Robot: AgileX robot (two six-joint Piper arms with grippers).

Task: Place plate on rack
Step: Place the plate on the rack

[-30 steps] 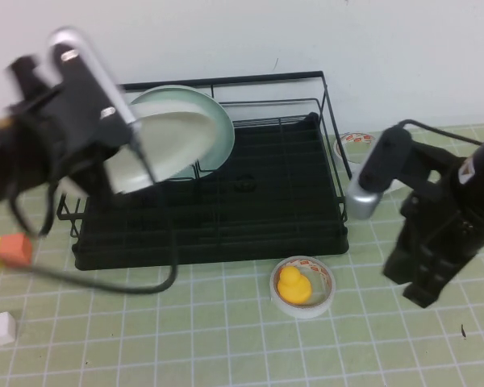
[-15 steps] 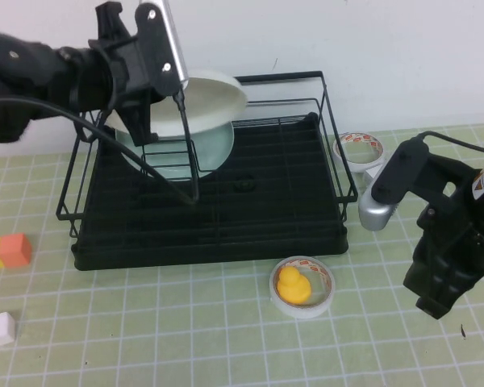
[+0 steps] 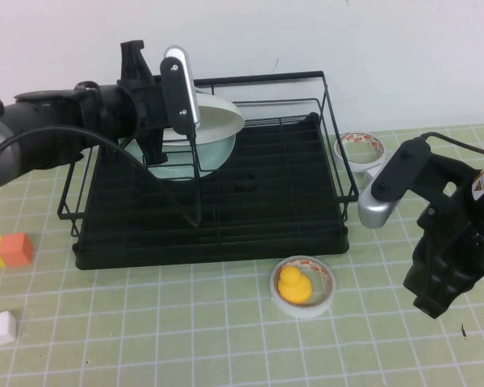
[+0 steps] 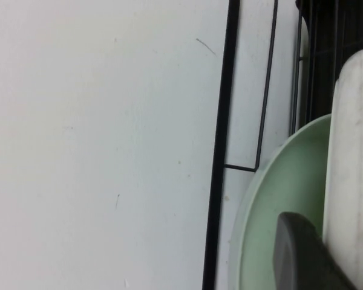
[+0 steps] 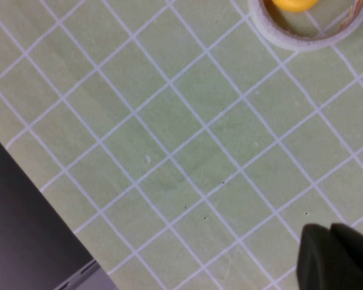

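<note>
High view: left claw (image 3: 171, 129) grips the white plate (image 3: 218, 113) over the rack's (image 3: 226, 201) back left corner, the plate tilted against the mint-green plate (image 3: 210, 149) just below it. Right claw (image 3: 430, 305) is parked over the tabletop (image 3: 185, 339), well apart.

Left wrist view: the white plate (image 4: 351, 157) is pinched, touching the green plate (image 4: 278, 199). Judgement: lower it edge-first into a divider slot; avoid knocking the green one.

Right wrist view: right claw (image 5: 336, 257) fingers together, holding nothing.

Blk arms, silver wrist cams, blk cables.
</note>
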